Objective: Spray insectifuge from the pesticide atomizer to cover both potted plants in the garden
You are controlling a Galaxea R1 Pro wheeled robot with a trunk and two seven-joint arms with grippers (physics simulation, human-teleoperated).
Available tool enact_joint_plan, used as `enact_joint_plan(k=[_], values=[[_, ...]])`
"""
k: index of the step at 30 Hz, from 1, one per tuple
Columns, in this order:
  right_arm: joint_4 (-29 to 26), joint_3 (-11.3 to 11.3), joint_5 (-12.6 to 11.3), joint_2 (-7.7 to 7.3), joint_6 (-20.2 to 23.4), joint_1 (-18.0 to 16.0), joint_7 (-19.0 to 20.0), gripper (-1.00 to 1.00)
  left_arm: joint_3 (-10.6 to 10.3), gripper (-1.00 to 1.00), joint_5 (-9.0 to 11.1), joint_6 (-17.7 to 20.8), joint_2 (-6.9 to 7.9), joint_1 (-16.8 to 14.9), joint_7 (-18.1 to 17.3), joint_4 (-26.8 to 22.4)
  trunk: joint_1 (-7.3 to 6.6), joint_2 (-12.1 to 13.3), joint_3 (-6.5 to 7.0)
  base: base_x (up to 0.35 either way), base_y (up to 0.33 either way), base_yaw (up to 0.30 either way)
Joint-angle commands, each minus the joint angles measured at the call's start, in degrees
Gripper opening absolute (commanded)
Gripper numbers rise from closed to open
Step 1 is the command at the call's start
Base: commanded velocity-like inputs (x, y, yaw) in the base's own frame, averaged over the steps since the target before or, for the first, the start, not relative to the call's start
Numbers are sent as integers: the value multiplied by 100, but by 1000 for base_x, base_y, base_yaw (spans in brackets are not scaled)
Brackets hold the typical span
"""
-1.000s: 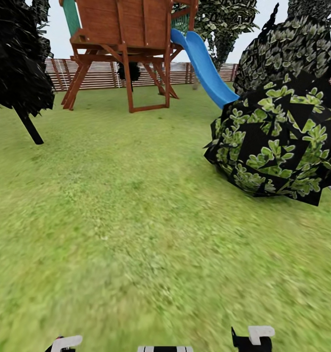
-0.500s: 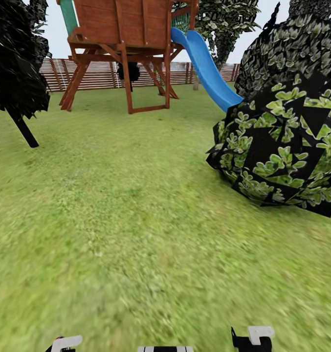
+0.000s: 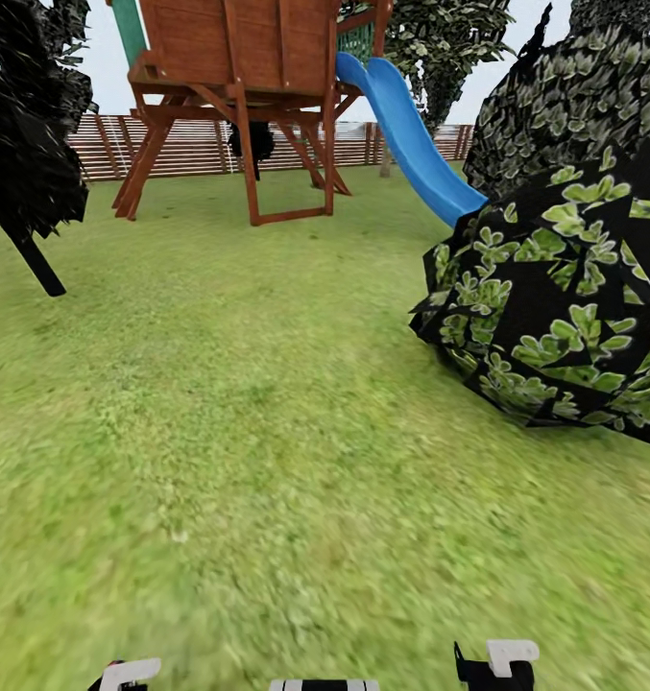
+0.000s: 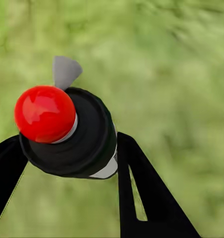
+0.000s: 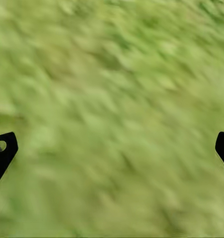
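Left claw is gripping the pesticide atomizer round its slim, light, likely slippery body; right claw is hanging wide over lawn beside the bush.

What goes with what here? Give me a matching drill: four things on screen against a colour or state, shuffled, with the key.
Things:
1. slide
2. play tower
3. left gripper
4. right gripper

Colour or state:
A. reddish-brown wood
B. open over grass, nothing between the fingers
C. blue
D. shut on a dark, red-capped bottle

Pairs: 1-C, 2-A, 3-D, 4-B
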Motion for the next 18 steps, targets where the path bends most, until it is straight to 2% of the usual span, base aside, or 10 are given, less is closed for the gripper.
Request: enact_joint_plan(k=[1, 18], values=[[0, 50, -33, 0, -9, -3, -23, 100, 35, -100, -60, -29, -1, -5, 11, 7, 2, -1, -4, 335, 0, 0], [0, 50, -34, 0, -9, 0, -23, 100, 32, -100, -60, -29, -9, -5, 5, 13, 2, -1, -4, 335, 0, 0]])
